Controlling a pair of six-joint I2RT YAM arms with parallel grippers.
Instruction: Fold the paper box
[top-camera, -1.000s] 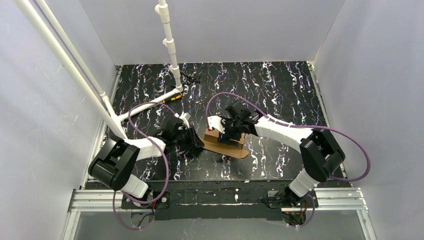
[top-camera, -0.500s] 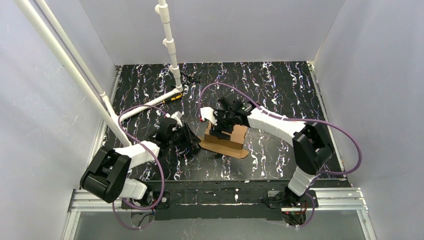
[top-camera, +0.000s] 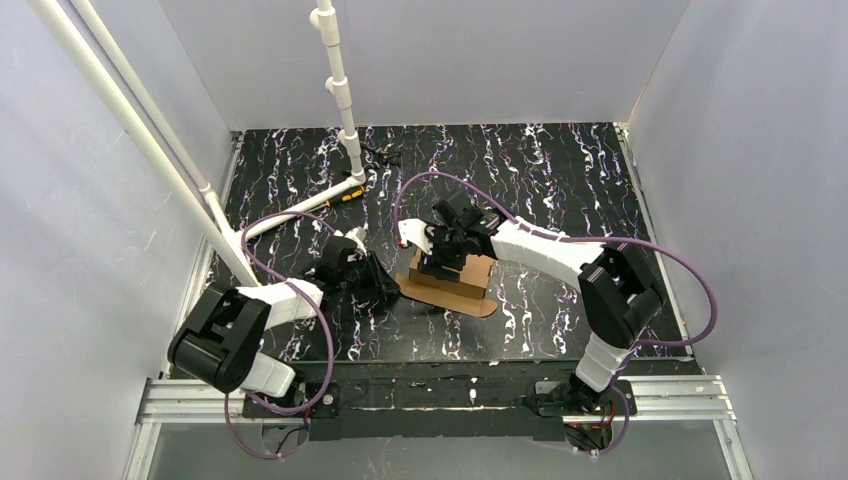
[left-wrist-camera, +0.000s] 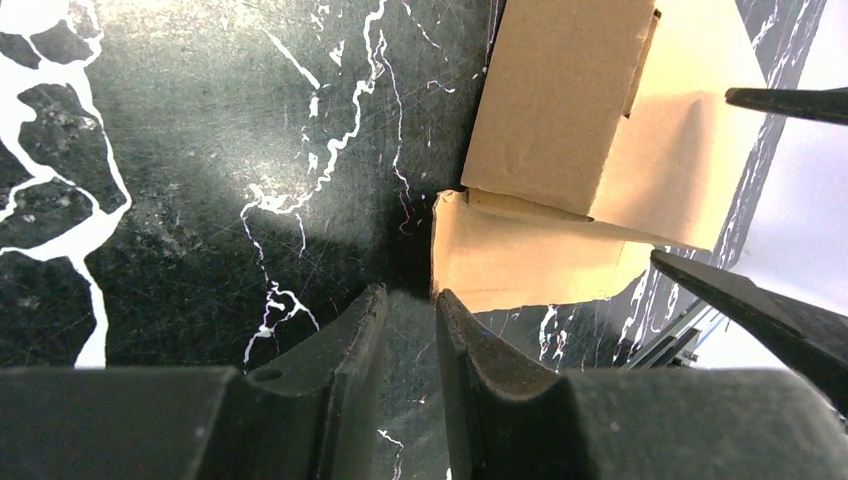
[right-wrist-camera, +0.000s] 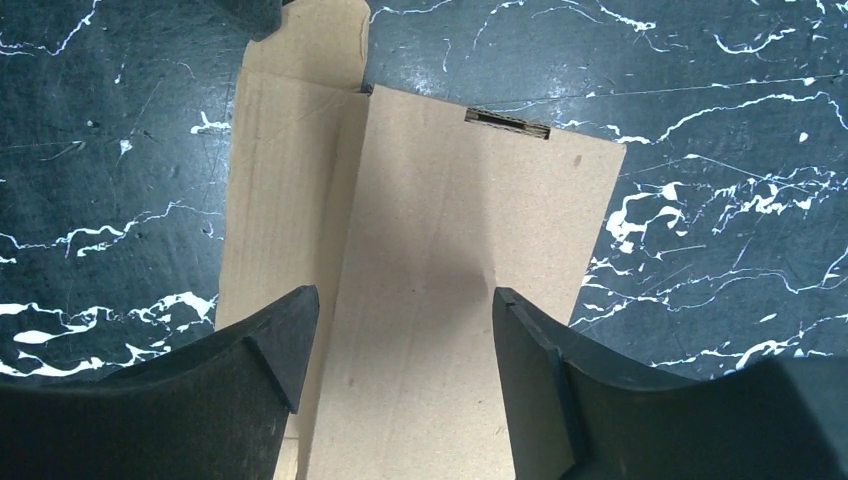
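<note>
Paper box (top-camera: 462, 279), partly folded, lies at the centre of the table (top-camera: 560, 170); one panel stands raised over a flat base with a rounded flap toward the near edge. Right gripper (top-camera: 440, 262) hangs directly above the raised panel, fingers (right-wrist-camera: 270, 350) spread wide, one to each side. Left gripper (top-camera: 378, 283) sits low on the table just left of the box, fingers (left-wrist-camera: 345, 345) drawn almost together on nothing, a flap corner at their tips.

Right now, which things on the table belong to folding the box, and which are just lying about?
For the job: paper box, left gripper, right gripper.
Lying about: screwdriver, white pipes.
</note>
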